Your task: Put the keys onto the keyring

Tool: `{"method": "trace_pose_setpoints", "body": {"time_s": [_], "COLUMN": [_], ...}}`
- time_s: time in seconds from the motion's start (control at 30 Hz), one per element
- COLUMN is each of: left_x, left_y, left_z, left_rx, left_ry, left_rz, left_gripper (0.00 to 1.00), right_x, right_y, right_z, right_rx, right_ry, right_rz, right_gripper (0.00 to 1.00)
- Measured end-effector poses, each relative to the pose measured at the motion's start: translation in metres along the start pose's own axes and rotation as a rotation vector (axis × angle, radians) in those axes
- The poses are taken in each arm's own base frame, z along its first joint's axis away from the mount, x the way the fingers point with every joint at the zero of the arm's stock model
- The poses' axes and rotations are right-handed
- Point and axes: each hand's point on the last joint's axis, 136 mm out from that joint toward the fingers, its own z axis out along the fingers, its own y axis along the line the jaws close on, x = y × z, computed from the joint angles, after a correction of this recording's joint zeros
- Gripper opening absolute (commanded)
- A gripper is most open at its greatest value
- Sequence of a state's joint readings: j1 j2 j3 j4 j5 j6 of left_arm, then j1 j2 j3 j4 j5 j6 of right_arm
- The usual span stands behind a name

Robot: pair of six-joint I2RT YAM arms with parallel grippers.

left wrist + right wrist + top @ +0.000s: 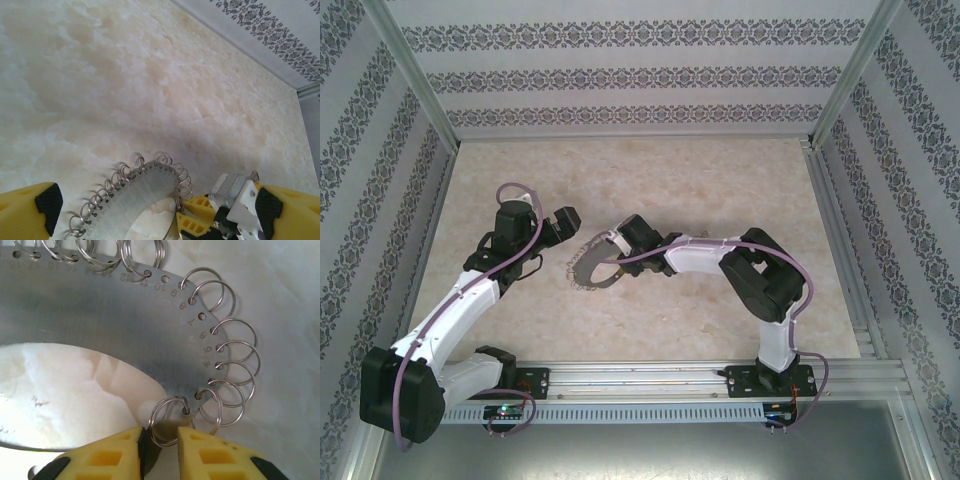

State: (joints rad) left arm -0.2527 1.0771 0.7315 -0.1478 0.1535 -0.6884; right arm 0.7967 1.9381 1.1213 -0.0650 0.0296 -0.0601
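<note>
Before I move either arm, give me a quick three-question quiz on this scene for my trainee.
1. True or false: the left gripper is wide open.
2. What sits between the fingertips of the right gripper? A) a small split ring at the edge of the keyring; B) a yellow-headed key; C) nothing.
3. Fill in: the holes along the keyring are marked with ____.
Key: 1 true; 2 A; 3 numbers.
</note>
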Motion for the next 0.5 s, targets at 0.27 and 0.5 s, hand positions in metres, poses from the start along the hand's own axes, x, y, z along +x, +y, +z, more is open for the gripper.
{"method": "trace_pose_setpoints", "body": {"time_s": [0.27, 0.5], "left_x": [0.0, 0.001], "left_y": [-0.001, -0.002], "left_z": [0.0, 0.0], "left_rx": [0.006, 0.013], "left_ry": [-0.001, 0.005], "left_rz": [0.0, 0.0], "left_gripper": [1.0, 1.0], "right_x": [-0.016, -0.014], "right_y": [-0.004, 0.004], "right_z": [0.003, -0.002], "right_rx": [0.02, -0.026], "right_ry": [-0.028, -0.024], "right_rz": [-0.022, -0.014], "right_gripper": [0.0, 0.0]}}
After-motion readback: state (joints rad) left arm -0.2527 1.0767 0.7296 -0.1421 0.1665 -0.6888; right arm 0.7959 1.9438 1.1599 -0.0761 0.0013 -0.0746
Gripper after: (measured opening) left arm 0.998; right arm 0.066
